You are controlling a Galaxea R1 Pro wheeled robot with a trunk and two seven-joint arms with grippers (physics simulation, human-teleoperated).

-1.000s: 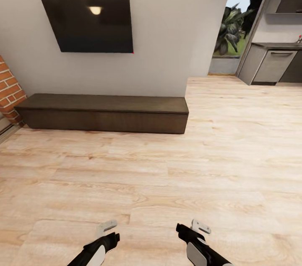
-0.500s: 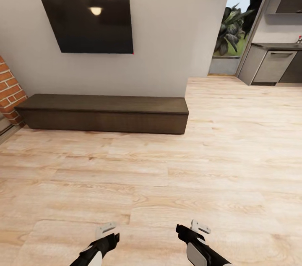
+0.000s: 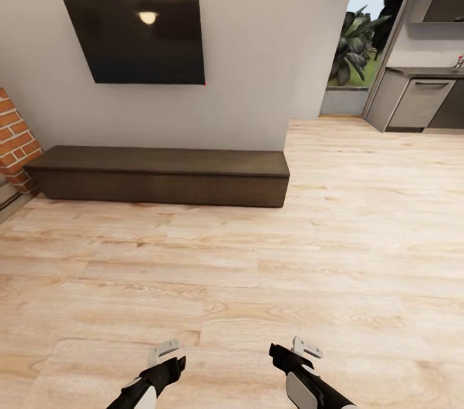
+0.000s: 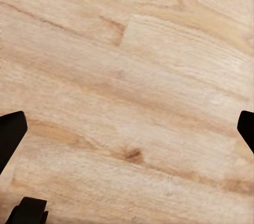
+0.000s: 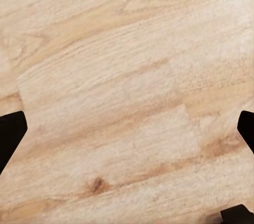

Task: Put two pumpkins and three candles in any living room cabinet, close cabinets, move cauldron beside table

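The long, low dark-brown cabinet (image 3: 161,178) stands against the white wall ahead, with all its fronts closed and its top bare. The pumpkins, candles, cauldron and coffee table are out of view. My left gripper (image 3: 169,359) and right gripper (image 3: 291,352) hang low over the wooden floor, far short of the cabinet. In the left wrist view the left gripper (image 4: 127,128) is open, its dark fingertips (image 4: 10,131) wide apart over bare planks. The right gripper (image 5: 127,128) is open the same way, with nothing between its fingertips (image 5: 10,134).
A black TV (image 3: 136,40) hangs on the wall above the cabinet. A brick column (image 3: 16,138) stands at the cabinet's left end. Grey kitchen units (image 3: 422,99) and a window with plants (image 3: 361,35) lie to the far right. Light wooden floor (image 3: 258,267) stretches between me and the cabinet.
The whole head view has slid down a few pixels, so the camera moved a little. Both grippers keep their places and stay open.
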